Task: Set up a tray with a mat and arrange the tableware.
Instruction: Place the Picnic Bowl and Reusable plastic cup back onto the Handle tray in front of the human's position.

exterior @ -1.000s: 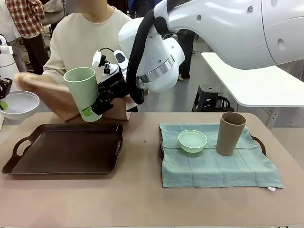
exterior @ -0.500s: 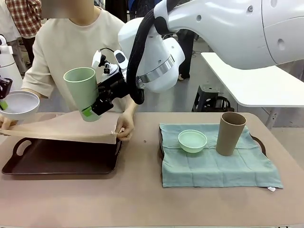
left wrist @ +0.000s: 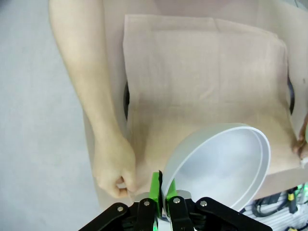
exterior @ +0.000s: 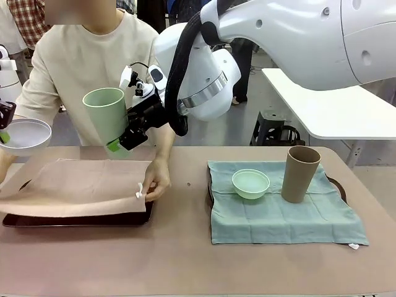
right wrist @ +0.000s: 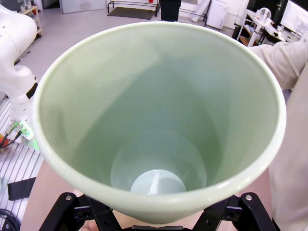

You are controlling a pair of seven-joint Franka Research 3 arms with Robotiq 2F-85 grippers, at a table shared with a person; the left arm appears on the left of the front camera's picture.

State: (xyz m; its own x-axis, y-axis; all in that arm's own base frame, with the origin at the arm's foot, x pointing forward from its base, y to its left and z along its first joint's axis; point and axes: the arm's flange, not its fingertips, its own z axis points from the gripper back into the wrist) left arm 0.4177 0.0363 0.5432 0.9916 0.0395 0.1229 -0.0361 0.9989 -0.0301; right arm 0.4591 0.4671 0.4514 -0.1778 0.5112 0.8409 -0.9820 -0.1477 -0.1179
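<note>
Above the beige mat [exterior: 74, 185] a person's hand [exterior: 154, 182] smooths over the dark tray [exterior: 80, 219], the right gripper [exterior: 120, 143] grasps the upright pale green cup [exterior: 106, 120]; the left gripper [left wrist: 161, 204], clenched on the white bowl's [exterior: 23, 135] rim, hangs nearer the mat.

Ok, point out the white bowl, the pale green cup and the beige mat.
white bowl [left wrist: 226, 163], left wrist view, inner surface.
pale green cup [exterior: 106, 114], front view, outer wall.
beige mat [exterior: 74, 185], front view, middle of the cloth.

There were two bowls: white [exterior: 23, 135] and mint [exterior: 250, 183]. Two cups stood out: green [exterior: 106, 117] and brown [exterior: 300, 174]. Two trays [exterior: 74, 219] [exterior: 337, 185], two cloths [exterior: 74, 185] [exterior: 284, 216].
</note>
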